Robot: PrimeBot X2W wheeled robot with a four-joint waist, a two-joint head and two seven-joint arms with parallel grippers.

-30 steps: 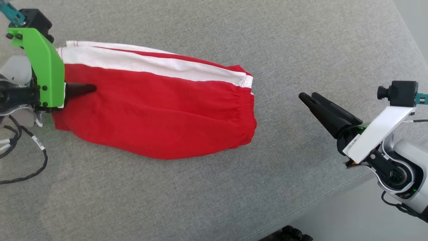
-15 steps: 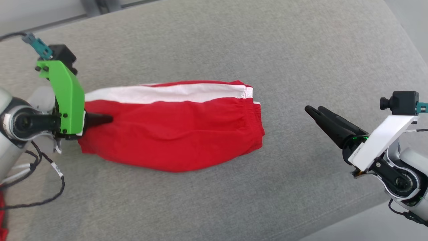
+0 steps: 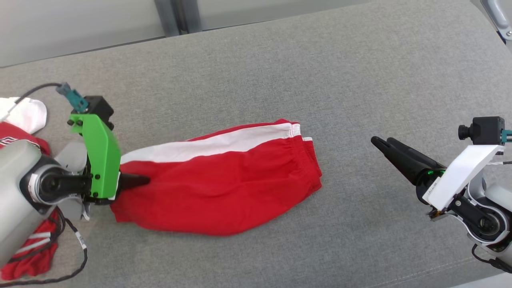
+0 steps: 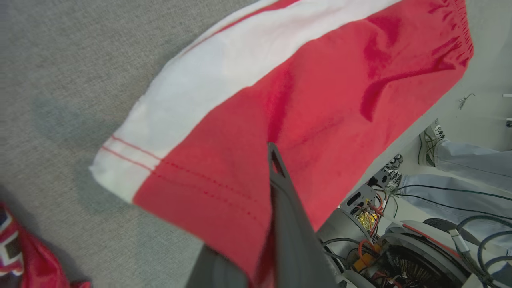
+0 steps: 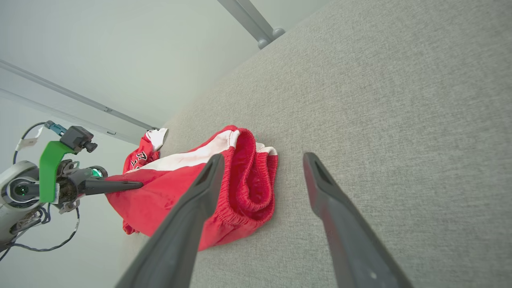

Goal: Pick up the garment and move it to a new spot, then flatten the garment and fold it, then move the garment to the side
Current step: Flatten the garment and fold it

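The garment (image 3: 224,188) is a pair of red shorts with a white side stripe, folded lengthwise on the grey cushion (image 3: 280,80). My left gripper (image 3: 142,181) is shut on its hem end at the left. In the left wrist view the closed fingers (image 4: 273,150) pinch the red cloth (image 4: 280,80), and that end hangs raised off the cushion. My right gripper (image 3: 382,141) stands open to the right of the elastic waistband, apart from it. From the right wrist, the open gripper (image 5: 264,158) frames the waistband (image 5: 240,188), with the left gripper (image 5: 136,185) beyond.
Another red and white piece of clothing (image 3: 20,128) lies bunched at the cushion's left end, behind my left arm. A metal rail (image 3: 176,16) runs past the cushion's far edge. A person's shoes and trouser legs (image 4: 432,140) stand on the floor beside the robot's base.
My left gripper has shut on the hem end and lifted it. The head camera has tilted, bringing the far edge and the other clothing into view. The right gripper stays open.
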